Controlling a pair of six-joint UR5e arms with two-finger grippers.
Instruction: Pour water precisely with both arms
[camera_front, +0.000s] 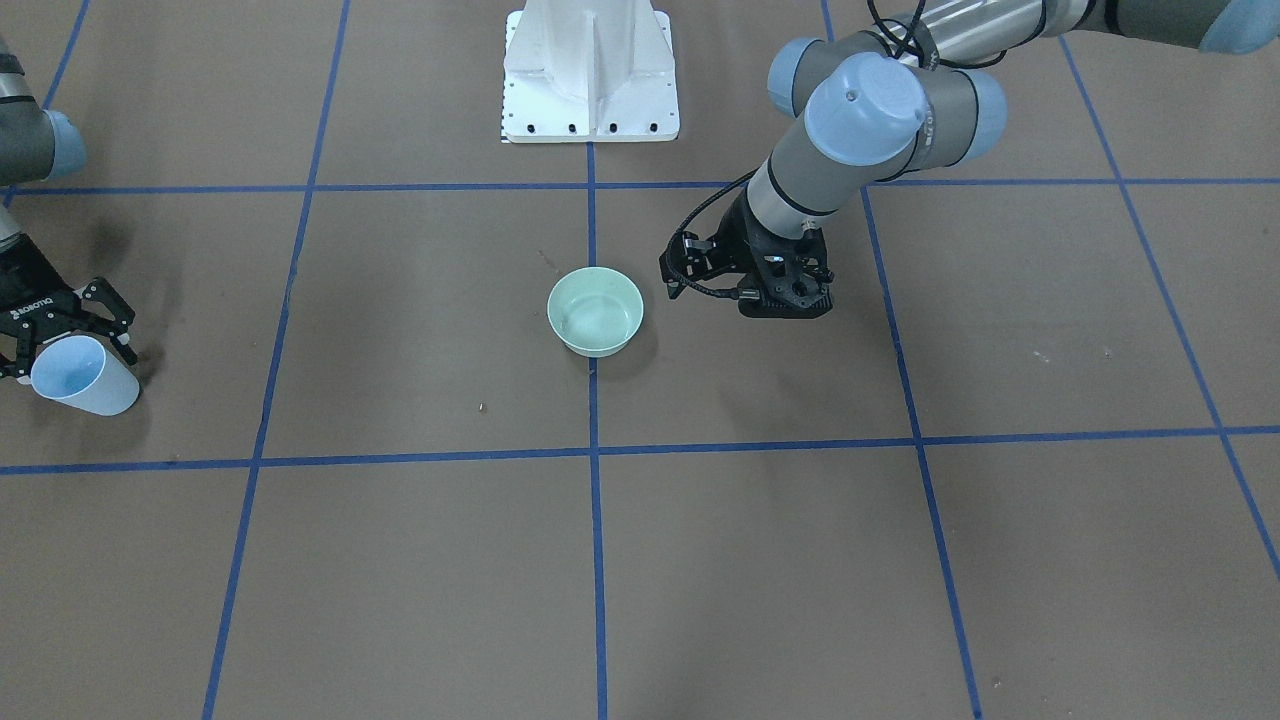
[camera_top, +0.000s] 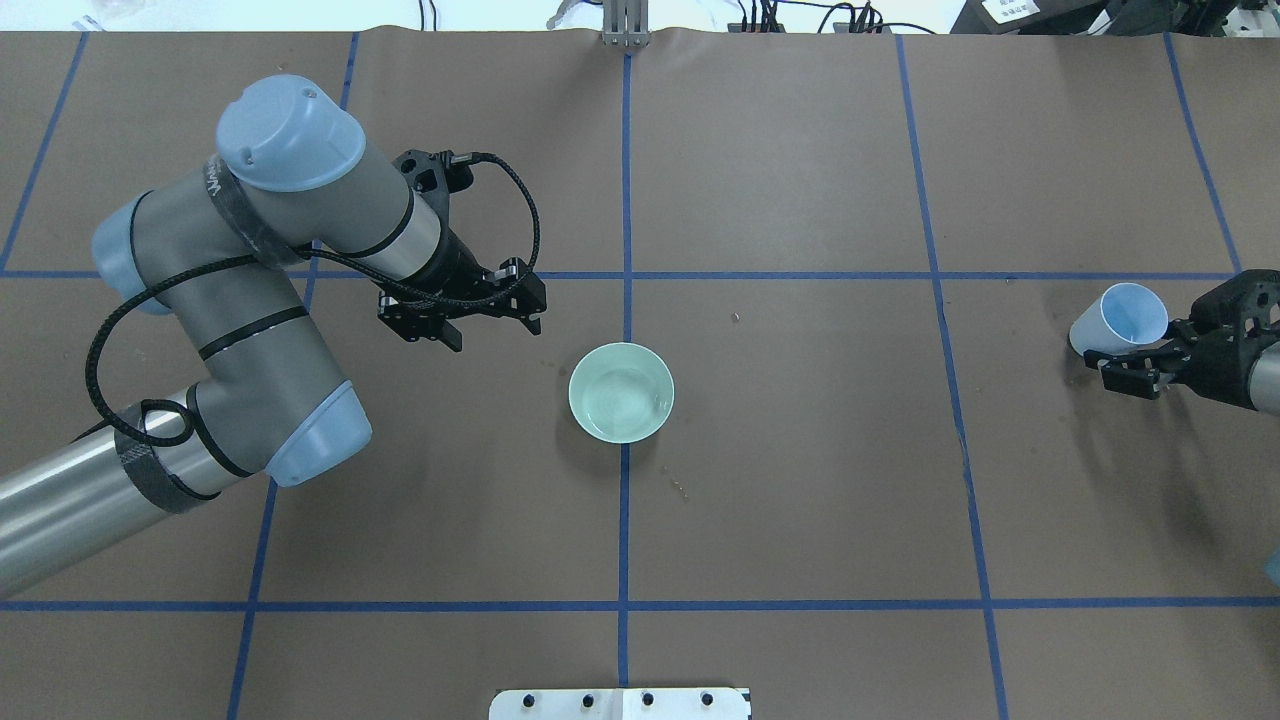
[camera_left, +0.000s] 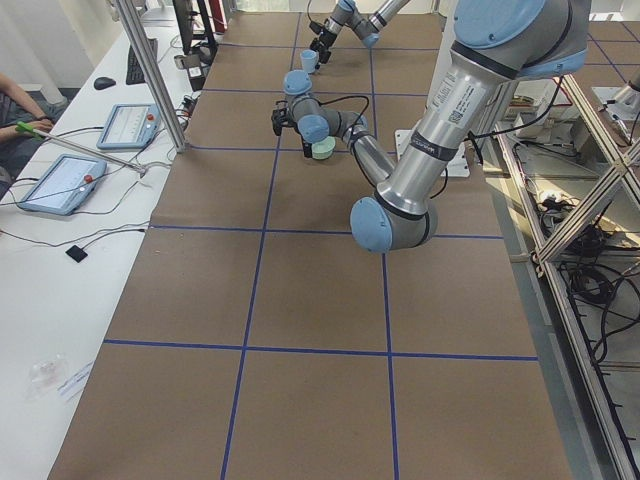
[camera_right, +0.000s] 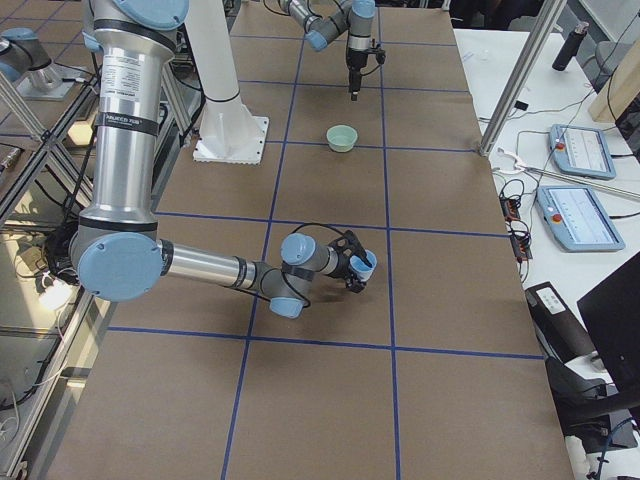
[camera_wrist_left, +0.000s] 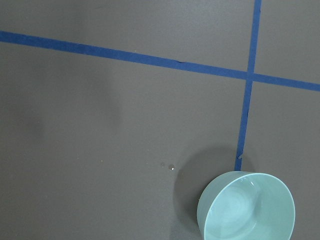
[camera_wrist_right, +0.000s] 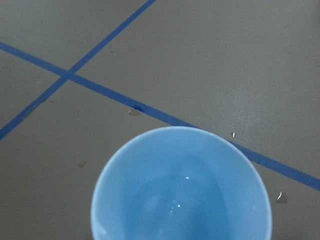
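Observation:
A mint green bowl (camera_front: 595, 310) stands near the table's middle, also in the overhead view (camera_top: 621, 392) and the left wrist view (camera_wrist_left: 247, 207); its inside looks wet. My left gripper (camera_top: 497, 335) hovers beside the bowl, points down, open and empty; it also shows in the front view (camera_front: 785, 308). My right gripper (camera_front: 70, 360) is shut on a light blue cup (camera_front: 85, 375), held tilted and low at the table's far right end (camera_top: 1120, 318). The right wrist view looks into the cup (camera_wrist_right: 182, 190), which holds a little water.
The white pedestal (camera_front: 590, 75) stands at the robot's side of the table. Blue tape lines (camera_top: 626, 500) grid the brown surface. Small water drops (camera_wrist_right: 134, 111) lie near the cup. Tablets (camera_right: 575, 150) lie on the side bench.

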